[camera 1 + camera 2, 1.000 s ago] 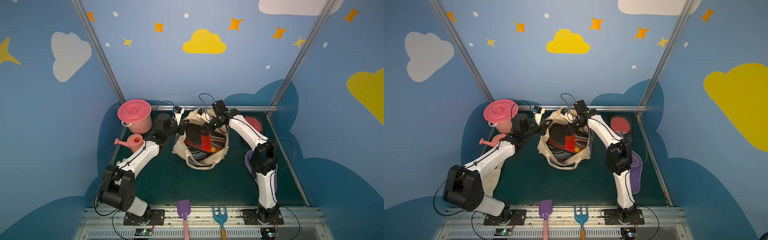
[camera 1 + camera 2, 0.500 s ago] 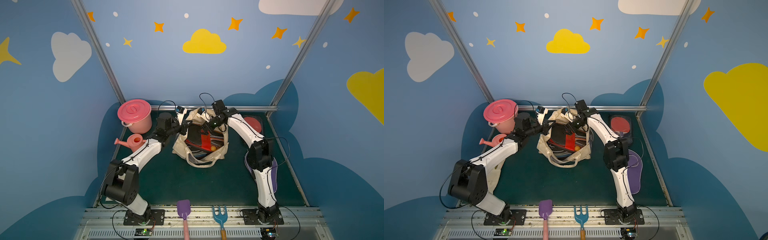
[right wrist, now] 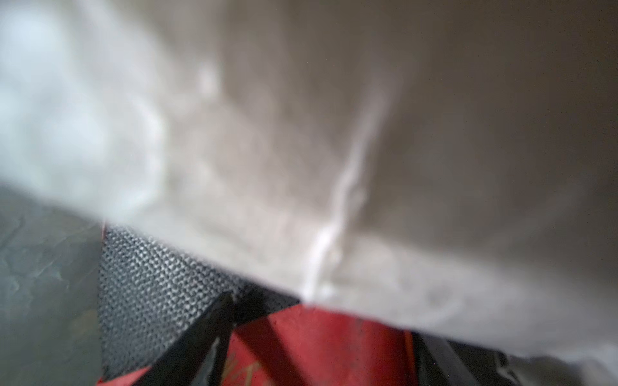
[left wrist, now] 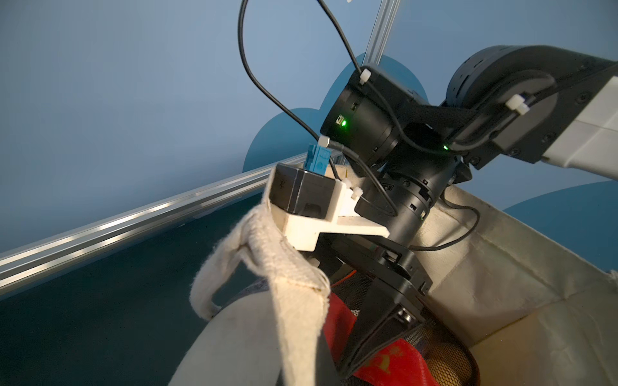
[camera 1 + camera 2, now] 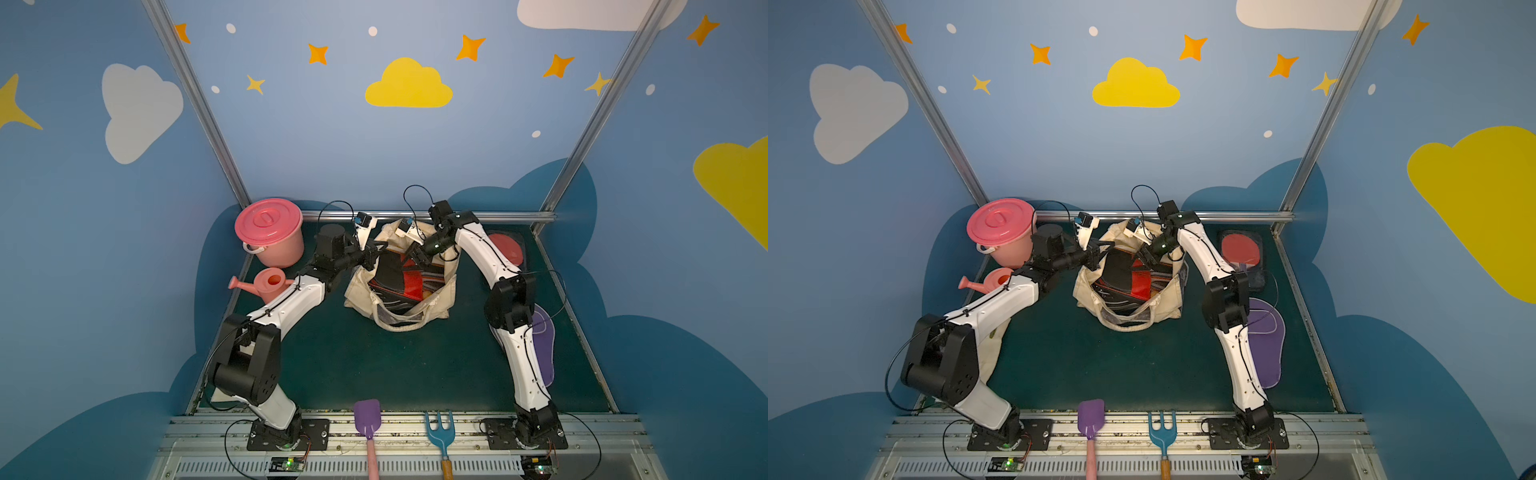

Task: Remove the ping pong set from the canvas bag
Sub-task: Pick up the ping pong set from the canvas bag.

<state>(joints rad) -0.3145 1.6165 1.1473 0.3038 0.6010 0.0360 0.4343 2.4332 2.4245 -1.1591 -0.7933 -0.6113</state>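
Note:
The cream canvas bag (image 5: 436, 299) (image 5: 1167, 297) stands open at mid-table. Inside it lies a ping pong set pack (image 5: 415, 284) (image 5: 1142, 286), red and black under dark mesh, with an orange ball (image 4: 444, 361) showing. My left gripper (image 5: 376, 249) (image 5: 1102, 251) is shut on the bag's left rim (image 4: 294, 320). Reaching down into the bag's mouth, my right gripper (image 5: 417, 255) (image 5: 1148, 257) (image 3: 326, 320) has its fingers (image 4: 378, 327) apart, and the red pack (image 3: 321, 347) lies between them. A purple case (image 5: 542, 345) (image 5: 1266, 340) and a red paddle pack (image 5: 505, 249) (image 5: 1241, 249) lie outside the bag, at the right.
A pink lidded bucket (image 5: 270, 232) and pink watering can (image 5: 266, 284) stand at the back left. A purple toy shovel (image 5: 368, 415) and blue toy rake (image 5: 440, 428) lie on the front rail. A cream cloth (image 5: 992, 353) lies under my left arm.
My right gripper has sunk a little deeper into the bag and its fingers have narrowed. The left arm has moved only a little while still holding the rim.

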